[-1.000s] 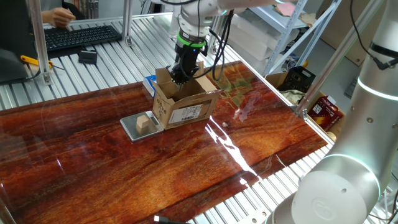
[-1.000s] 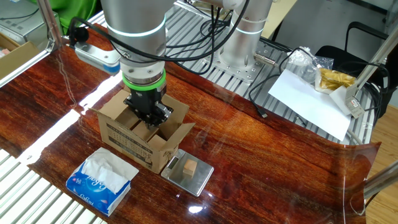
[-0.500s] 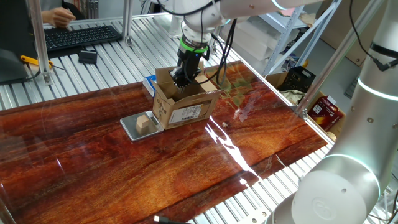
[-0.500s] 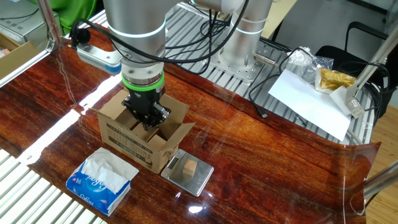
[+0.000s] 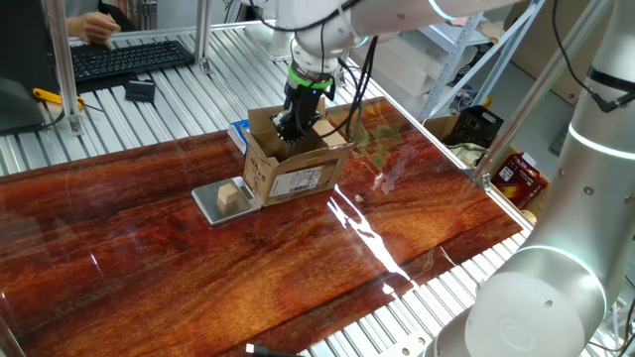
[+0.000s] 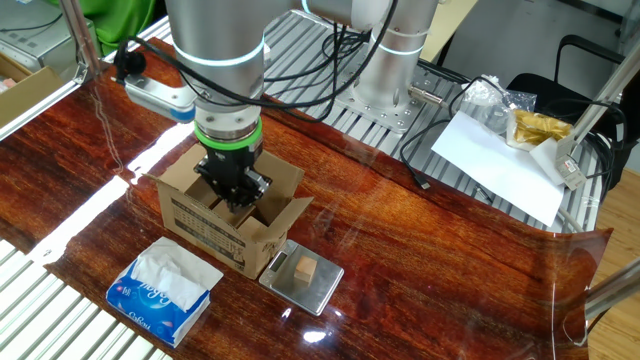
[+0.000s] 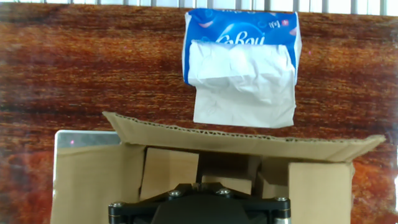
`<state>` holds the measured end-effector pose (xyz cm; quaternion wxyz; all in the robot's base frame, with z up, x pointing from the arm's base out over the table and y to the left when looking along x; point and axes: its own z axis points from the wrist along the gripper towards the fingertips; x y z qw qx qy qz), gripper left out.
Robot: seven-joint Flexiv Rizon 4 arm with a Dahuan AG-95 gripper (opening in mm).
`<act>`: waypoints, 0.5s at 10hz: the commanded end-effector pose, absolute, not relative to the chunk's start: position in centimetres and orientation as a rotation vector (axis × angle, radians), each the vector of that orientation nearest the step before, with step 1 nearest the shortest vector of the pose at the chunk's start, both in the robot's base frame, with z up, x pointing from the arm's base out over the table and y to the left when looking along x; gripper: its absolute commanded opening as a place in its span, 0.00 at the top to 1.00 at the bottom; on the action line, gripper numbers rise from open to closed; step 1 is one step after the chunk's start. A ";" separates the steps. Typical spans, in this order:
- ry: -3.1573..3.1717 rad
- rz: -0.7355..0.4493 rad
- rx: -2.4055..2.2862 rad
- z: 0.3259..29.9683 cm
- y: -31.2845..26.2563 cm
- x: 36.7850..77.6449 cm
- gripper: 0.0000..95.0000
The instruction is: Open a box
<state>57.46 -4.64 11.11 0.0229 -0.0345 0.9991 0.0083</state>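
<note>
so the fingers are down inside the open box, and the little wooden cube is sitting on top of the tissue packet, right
Not quite. The fingers are down inside the open box, but the cube sits on a small grey tray beside the box, not on the tissue packet. The other fixed view shows the packet lying apart from it, by the box's other end.

A blue-and-white tissue packet (image 6: 163, 290) lies on the red-brown wooden bench (image 5: 298, 268), white tissue spilling out; a small tan wooden cube (image 6: 305, 270) sits on a flat grey scale (image 6: 301, 278); a black keyboard (image 5: 129, 58) lies behind
</note>
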 end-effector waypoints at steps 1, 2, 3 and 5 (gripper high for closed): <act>3.084 0.015 -0.117 10.8 -4.9 57.4 1.00; 3.079 0.014 -0.123 10.6 -5.1 57.4 1.00; 3.073 0.015 -0.126 10.3 -5.2 57.3 1.00; 3.063 -0.009 -0.137 10.0 -5.3 57.3 1.00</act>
